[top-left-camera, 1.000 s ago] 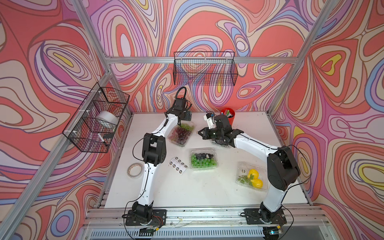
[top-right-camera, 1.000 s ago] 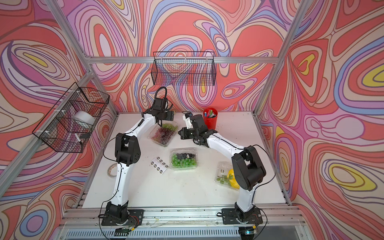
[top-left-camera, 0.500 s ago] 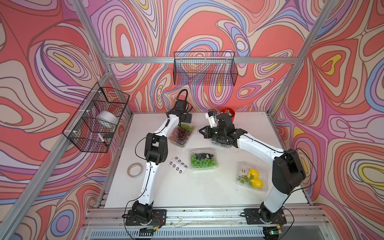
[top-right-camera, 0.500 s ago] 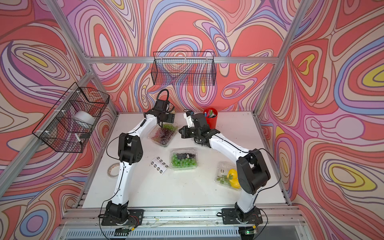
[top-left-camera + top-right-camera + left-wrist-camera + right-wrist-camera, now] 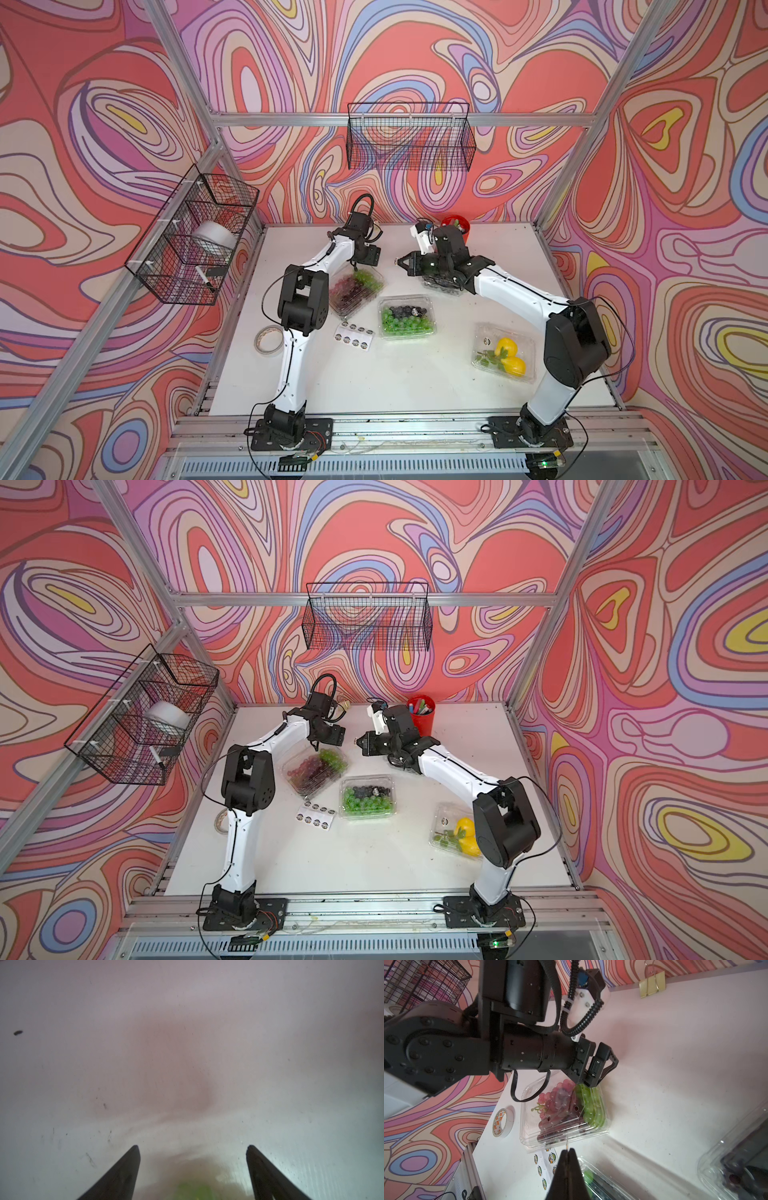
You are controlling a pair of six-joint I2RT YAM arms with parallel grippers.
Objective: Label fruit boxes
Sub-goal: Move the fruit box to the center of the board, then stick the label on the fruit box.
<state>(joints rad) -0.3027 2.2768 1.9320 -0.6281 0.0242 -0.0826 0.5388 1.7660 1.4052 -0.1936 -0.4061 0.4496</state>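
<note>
Pressing down from where you had the left gripper (image 5: 356,269) looked the likeliest way to spoil this. Its fingers (image 5: 124,1172) stood wide apart and empty, just above the far end of the box of purple and green grapes (image 5: 353,291). A thin clear lid like that would probably buckle, or the box would skid on the smooth table (image 5: 374,382), if you caught only the rim.

Your right gripper (image 5: 568,1150) was pinched tight, with a thin pale sliver poking from its tips. I took that for a sticker seen edge-on, though the view did not settle it. If it was one, it could have curled, clung to a finger or landed crooked, because the tips sat near the box, beside its far corner, and pointed toward it without touching.

In the left wrist view only a green blur of grapes showed low between the fingers, so you had little to aim by there.

The box of green grapes (image 5: 407,318) lay mid-table beside the sticker sheet (image 5: 354,334), the lemon box (image 5: 503,353) lay nearer the front, and a fourth box (image 5: 440,284) lay under your right wrist
</note>
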